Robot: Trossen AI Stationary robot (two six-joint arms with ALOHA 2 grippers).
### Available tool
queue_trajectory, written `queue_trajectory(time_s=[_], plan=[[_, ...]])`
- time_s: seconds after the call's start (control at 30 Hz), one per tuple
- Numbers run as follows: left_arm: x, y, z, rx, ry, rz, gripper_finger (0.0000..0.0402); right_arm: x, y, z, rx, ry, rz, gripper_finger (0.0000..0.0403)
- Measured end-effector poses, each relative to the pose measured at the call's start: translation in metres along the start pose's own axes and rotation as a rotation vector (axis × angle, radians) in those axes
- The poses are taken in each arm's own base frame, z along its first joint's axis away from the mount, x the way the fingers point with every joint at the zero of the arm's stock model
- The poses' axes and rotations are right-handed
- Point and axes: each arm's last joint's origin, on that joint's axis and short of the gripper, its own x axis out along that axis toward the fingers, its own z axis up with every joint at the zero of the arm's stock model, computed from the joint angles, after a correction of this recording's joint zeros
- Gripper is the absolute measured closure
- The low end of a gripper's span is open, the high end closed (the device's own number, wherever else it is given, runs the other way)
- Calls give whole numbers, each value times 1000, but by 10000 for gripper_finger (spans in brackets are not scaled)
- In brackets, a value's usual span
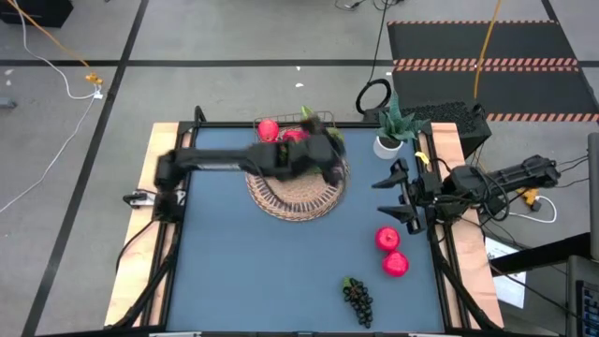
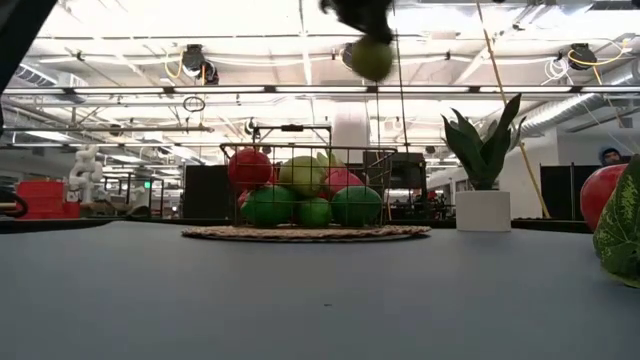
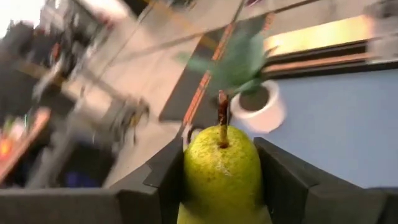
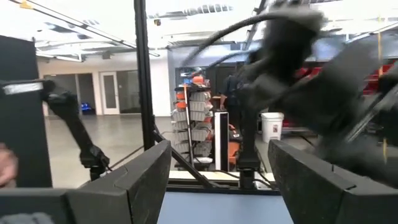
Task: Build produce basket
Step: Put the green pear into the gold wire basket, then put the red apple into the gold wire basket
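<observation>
high view: left gripper (image 1: 328, 150) sits at the end of the dark left arm, stretched across the blue table (image 1: 243, 271) over the flat round tan wicker mat (image 1: 298, 192) and the small wire-grid basket (image 1: 298, 131); arm is motion-blurred and hides most of the basket. 1 red apple (image 1: 269, 129) shows at the basket's far-left side. right gripper (image 1: 404, 192) waits near the right table edge, just in front of the green plant in a white pot (image 1: 388, 140). near it, on the table, 2 red-pink round fruits (image 1: 387, 239) lie close together, w/ a dark purple grape bunch (image 1: 357, 300) further toward the front edge.

low view: basket (image 2: 308, 185) stands on the mat (image 2: 305, 233), loaded w/ red, green and pink fruit. a yellow-green pear (image 2: 371, 59) hangs in the air above the basket's right part, under a dark gripper (image 2: 362, 18) at the top edge. potted plant (image 2: 484, 190) to the right; red fruit (image 2: 604, 195) at the right edge.

left wrist view: both dark fingers (image 3: 283, 177) clamp the pear (image 3: 222, 174), 1 each side, stem up; pot (image 3: 258, 106) behind.

right wrist view: right fingers (image 4: 146, 177) spread apart, nothing between them; blurred left arm (image 4: 298, 68) beyond.
</observation>
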Motion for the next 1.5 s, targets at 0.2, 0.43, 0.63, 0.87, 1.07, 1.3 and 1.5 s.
queue_trajectory(time_s=[0.2,0.43,0.63,0.87,1.07,1.3,1.5], plan=[[7,79,-40,-239,215,117,230,0,3,0,5,-3,18,138],[75,98,-135,-360,355,59,230,0,3,0,1,-5,18,138],[90,102,-180,-440,371,79,221,0,3,0,-17,-4,14,138],[90,100,-182,-474,369,26,140,0,3,0,-18,-1,13,138],[72,88,-160,-434,310,-37,51,0,3,0,-17,0,13,138],[21,66,-105,-385,57,-321,11,0,3,0,-17,1,13,138],[-18,-28,-62,-228,-199,-773,33,0,3,0,2,-5,13,138]])
